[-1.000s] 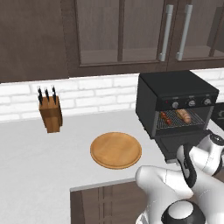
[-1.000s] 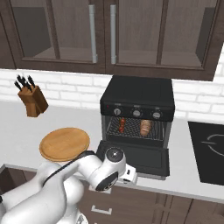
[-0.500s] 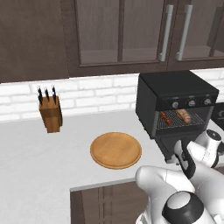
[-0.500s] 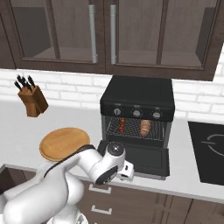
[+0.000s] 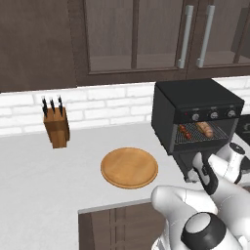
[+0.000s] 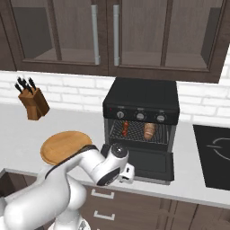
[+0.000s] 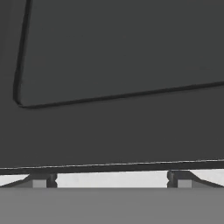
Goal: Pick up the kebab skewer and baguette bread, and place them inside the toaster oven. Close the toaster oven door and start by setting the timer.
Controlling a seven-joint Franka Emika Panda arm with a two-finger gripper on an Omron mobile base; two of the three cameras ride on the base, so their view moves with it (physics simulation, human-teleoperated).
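Observation:
The black toaster oven stands open on the counter, also seen in the left base view as the toaster oven. On its wire rack lie the kebab skewer at left and the baguette bread at right. From the left base they show as the skewer and the baguette. The toaster oven door hangs folded down flat. My gripper is open, close to the door panel near its front edge, holding nothing.
An empty round wooden plate lies left of the oven. A wooden knife block stands by the back wall at far left. A black cooktop sits right of the oven. Wall cabinets hang overhead.
My wrist has shifted slightly by the door's front edge. The jaws stay open; skewer, bread and door have not moved.

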